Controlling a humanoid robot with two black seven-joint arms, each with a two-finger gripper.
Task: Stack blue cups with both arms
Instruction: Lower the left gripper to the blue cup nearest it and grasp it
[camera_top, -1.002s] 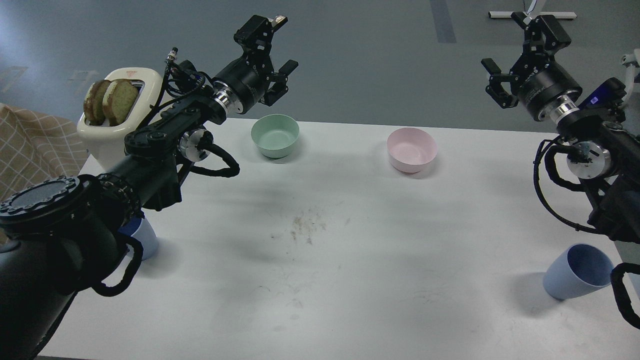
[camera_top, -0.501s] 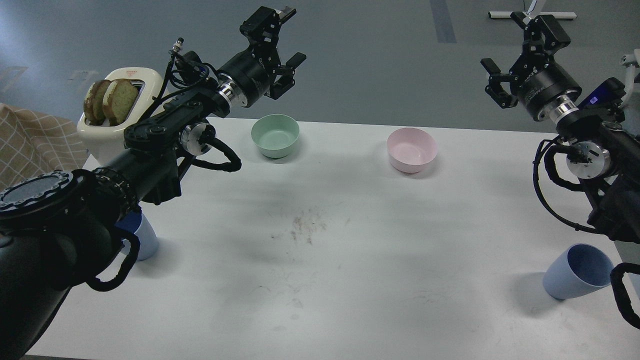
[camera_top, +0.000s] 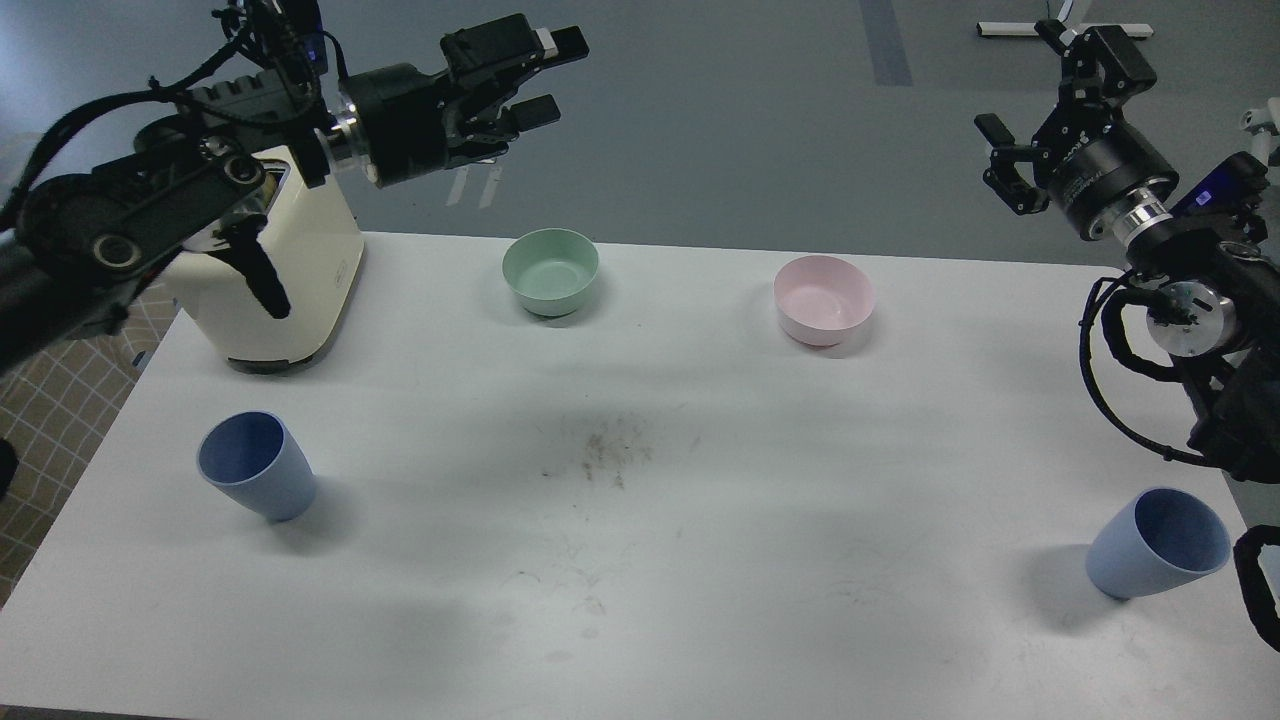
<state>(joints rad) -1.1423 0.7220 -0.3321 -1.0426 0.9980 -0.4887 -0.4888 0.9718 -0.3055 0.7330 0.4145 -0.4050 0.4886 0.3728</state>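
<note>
On top of the big white table (camera_top: 640, 560) stands a cream toaster (camera_top: 295, 275) at the far left. Both black arms hang high over the far edge, and the left gripper (camera_top: 545, 72) and the right gripper (camera_top: 1050, 95) have their fingers spread, holding nothing. One blue cup (camera_top: 255, 465) stands near the left edge. Another blue cup (camera_top: 1155, 543) stands near the right edge, well apart. Between them, farther back, sit a green bowl (camera_top: 550, 270) and a pink bowl (camera_top: 823, 298).

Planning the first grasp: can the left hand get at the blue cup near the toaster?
Probably yes. The left blue cup stands upright on bare table, nothing over it. The left hand is open, raised high to the right of the toaster.
</note>
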